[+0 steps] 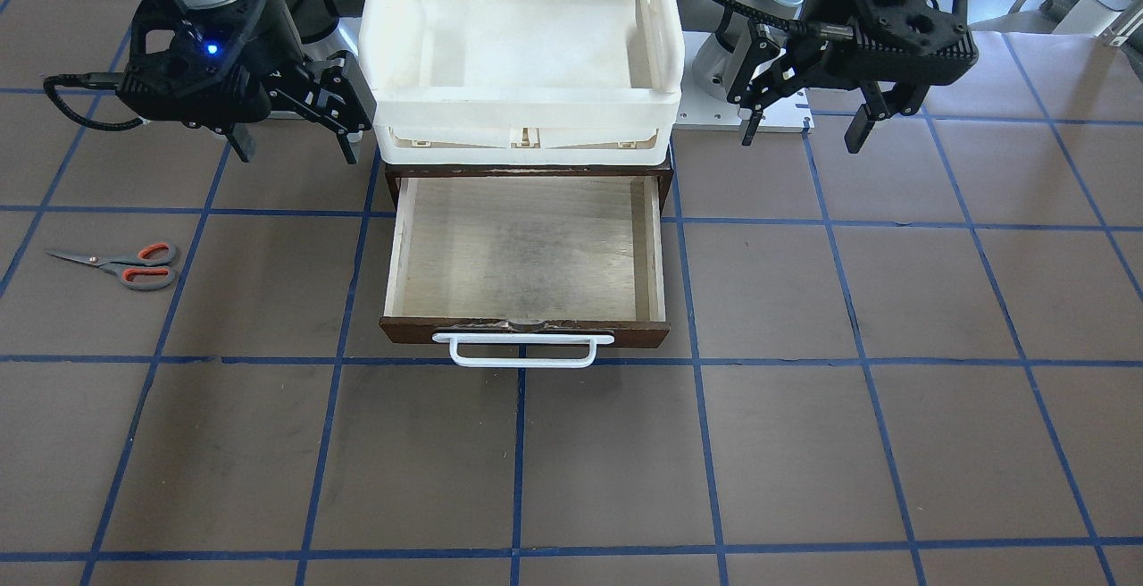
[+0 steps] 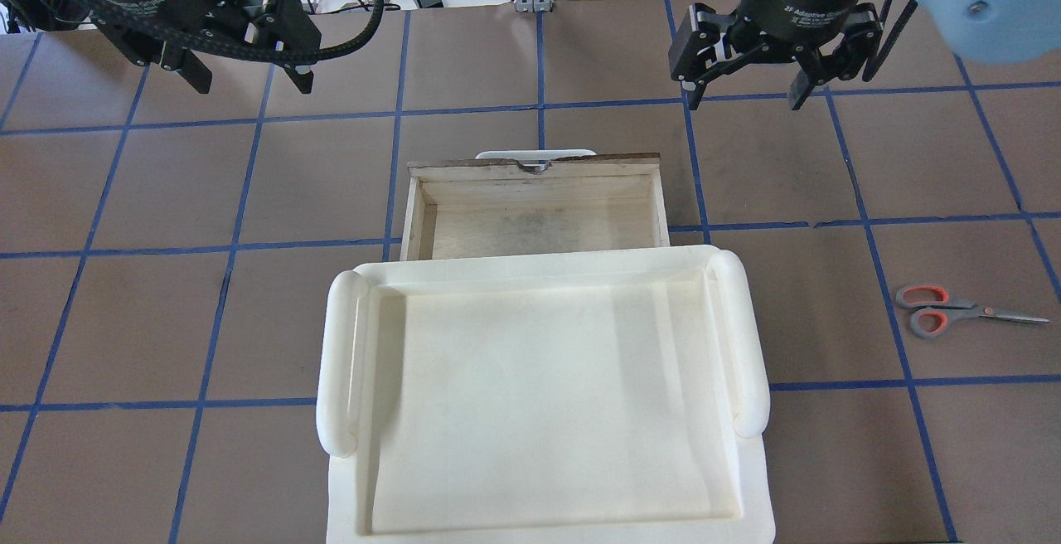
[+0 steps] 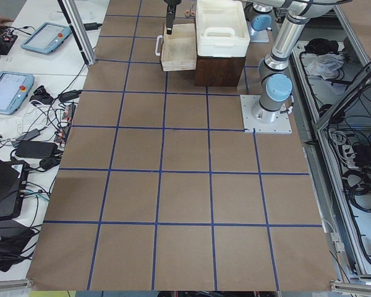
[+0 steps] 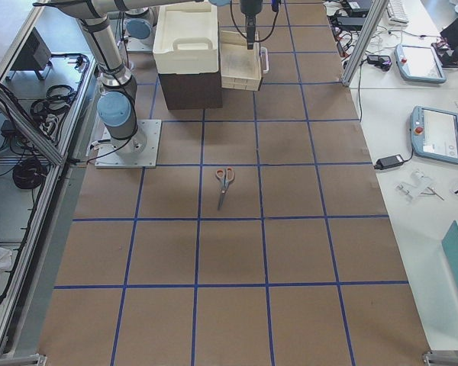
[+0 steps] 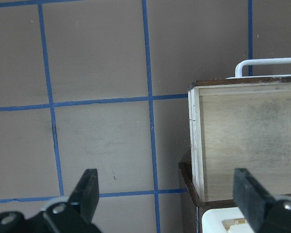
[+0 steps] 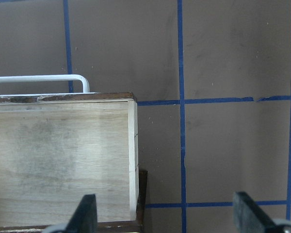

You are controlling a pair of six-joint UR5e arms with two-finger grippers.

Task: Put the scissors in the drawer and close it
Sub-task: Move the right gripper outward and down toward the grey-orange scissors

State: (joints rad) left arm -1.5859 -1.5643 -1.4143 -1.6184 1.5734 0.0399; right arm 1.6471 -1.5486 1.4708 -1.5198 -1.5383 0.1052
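Brown bench (image 1: 804, 443) ruled into squares by blue tape, with white operator desks (image 4: 397, 229) along one side. At the centre back, a dark cabinet (image 3: 219, 71) carrying a white plastic tray (image 1: 522, 113). Below the tray, the drawer (image 1: 527, 246) drawn well out, plywood floor bare, white bar handle (image 1: 523, 350) pointing away from the robot: open and ready to receive, with closing judged the last step. Scissors (image 1: 125, 266) flat on the bench, well apart from the drawer on the robot's right side, blades shut and pointing outward, handle loops toward the drawer. Right pincer (image 1: 295, 144) poised above the bench just beside the cabinet's right flank, jaws spread wide, holding nothing; the nearer of the two to the scissors, hence the likely one for the pick. Left pincer (image 1: 804, 135) mirrored on the other flank, likewise wide open and empty, plausibly free for the push on the drawer front. Both raised beside the cabinet, apparently to leave the drawer mouth unobstructed. Thin blades flush against the surface: a probable difficulty for a grasp from above, likely easier across the handles or the pivot.
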